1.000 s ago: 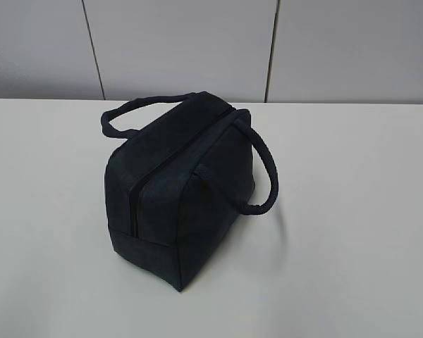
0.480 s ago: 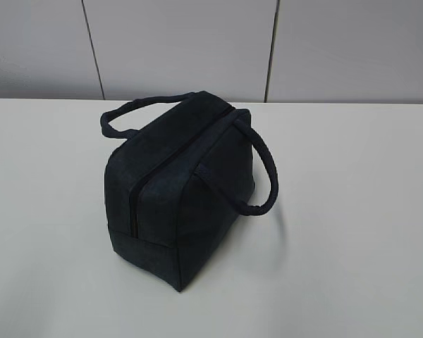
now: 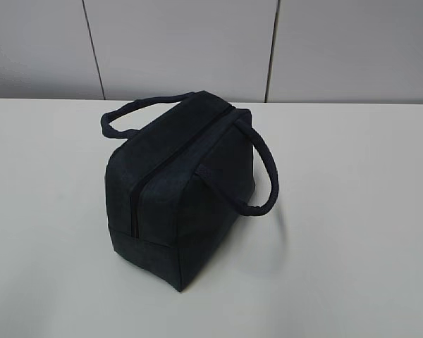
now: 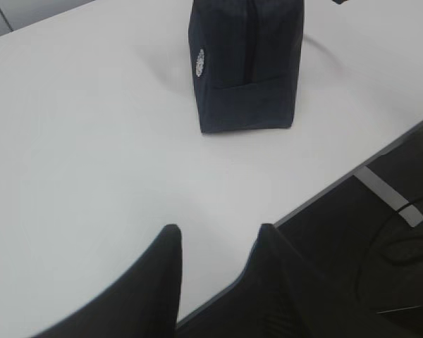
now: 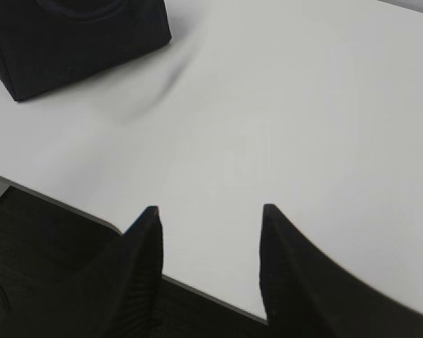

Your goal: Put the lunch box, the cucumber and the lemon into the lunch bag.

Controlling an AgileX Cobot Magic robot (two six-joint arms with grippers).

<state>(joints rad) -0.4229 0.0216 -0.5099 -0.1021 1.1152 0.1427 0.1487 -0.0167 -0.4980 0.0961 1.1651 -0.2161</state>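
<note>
Exterior view: white counter [image 3: 352,211] fills the lower frame, pale panelled wall [image 3: 183,46] behind it.
Counter: bare white surface; its near edge shows in both wrist views, with dark floor below.
Lunch bag [image 3: 180,186]: boxy dark navy fabric bag, upright on the counter a little left of centre, one narrow end turned toward the camera.
Lunch bag, contents: cannot tell; lunch box, cucumber and lemon do not show in any view.
Handles: two loop handles, one [image 3: 127,113] arching off the far left side, the other [image 3: 264,169] sticking out from the right side, clear of the counter.
Zipper [image 3: 166,165]: dark line along the top ridge and down the near end; appears drawn shut.
Logo [image 4: 199,62]: small round white mark on the bag's side panel, seen in the left wrist view.
Left tool [image 4: 217,243]: two dark fingers at the bottom of the left wrist view, parted with clear counter between them, grasping nothing; well apart from the bag, over the counter's near edge.
Right tool [image 5: 210,225]: two dark fingers at the bottom of the right wrist view, spread apart, released and empty; over the counter's near edge, the bag's corner [image 5: 70,42] at upper left, well apart.
Floor items: grey strip [image 4: 388,193] and thin dark cable [image 4: 402,246] on the floor beside the counter, left wrist view.
</note>
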